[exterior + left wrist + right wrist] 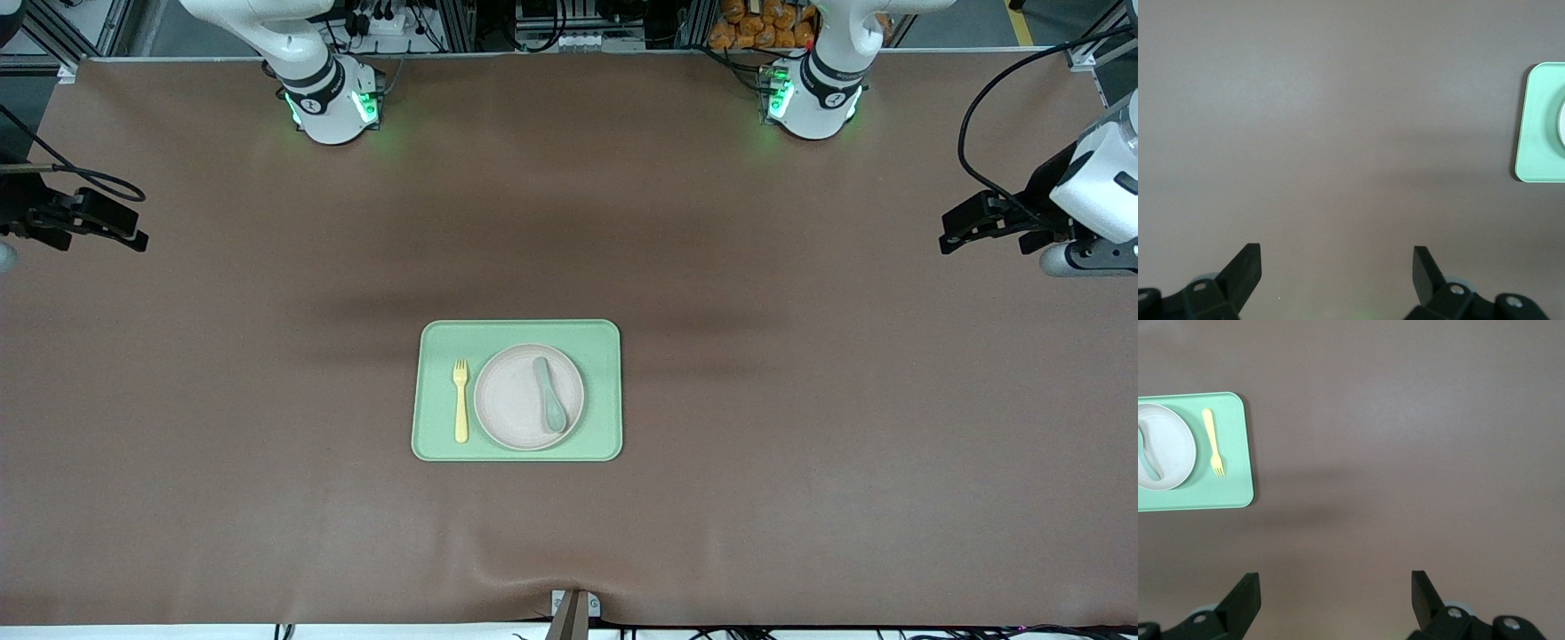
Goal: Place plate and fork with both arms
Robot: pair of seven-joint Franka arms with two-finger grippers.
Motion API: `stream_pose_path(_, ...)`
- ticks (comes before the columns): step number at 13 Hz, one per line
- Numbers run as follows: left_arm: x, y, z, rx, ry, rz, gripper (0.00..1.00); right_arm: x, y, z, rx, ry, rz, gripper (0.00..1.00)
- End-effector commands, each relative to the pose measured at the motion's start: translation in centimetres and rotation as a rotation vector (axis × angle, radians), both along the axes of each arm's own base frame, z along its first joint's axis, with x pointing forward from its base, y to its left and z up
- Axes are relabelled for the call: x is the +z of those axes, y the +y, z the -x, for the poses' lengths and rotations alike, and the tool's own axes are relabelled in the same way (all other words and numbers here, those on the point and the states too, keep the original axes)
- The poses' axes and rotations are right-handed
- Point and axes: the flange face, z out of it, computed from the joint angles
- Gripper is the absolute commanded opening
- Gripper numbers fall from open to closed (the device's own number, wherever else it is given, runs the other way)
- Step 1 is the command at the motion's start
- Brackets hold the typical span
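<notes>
Brown matting covers the whole surface (800, 373), and a rack of cables and equipment is seen along the edge where the two arm bases stand. A light-green tray (516, 331) is laid near the middle of the surface, somewhat closer to the front camera's edge than to the bases' edge. On the tray the plate (511, 400) is set flat, and a grey-green spoon (549, 393) is laid on the plate, toward the left arm's end of it. The fork (460, 400) is laid on the bare tray just beside the plate, at the plate's side toward the right arm's end, with its tines pointed toward the bases' edge; whether it touches the plate's rim cannot be told.

The left hand (953, 233) is held up over the surface close to the edge at the left arm's end, well apart from the tray. In the left wrist view its fingers (1245, 267) are seen spread wide with nothing between them, and only one end of the tray, with a sliver of the plate, is caught in that view.

The right hand (133, 233) is held over the edge at the right arm's end, equally well apart from the tray. In the right wrist view its fingers (1246, 592) are seen spread wide and empty, with the tray, plate and fork in sight.
</notes>
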Motion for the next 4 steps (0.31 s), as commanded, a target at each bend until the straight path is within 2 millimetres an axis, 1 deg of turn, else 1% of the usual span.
stream_pose_path(1, 0.21, 0.19, -0.08, -0.014, -0.002, 0.007, 1.0, 0.53, -0.92, 0.06, -0.02, 0.019, 0.014, 1.0)
stream_pose_path(4, 0.14, 0.18, -0.08, -0.013, 0.0, 0.009, 1.0, 0.15, -1.5, -0.01, -0.029, 0.027, 0.012, 1.0)
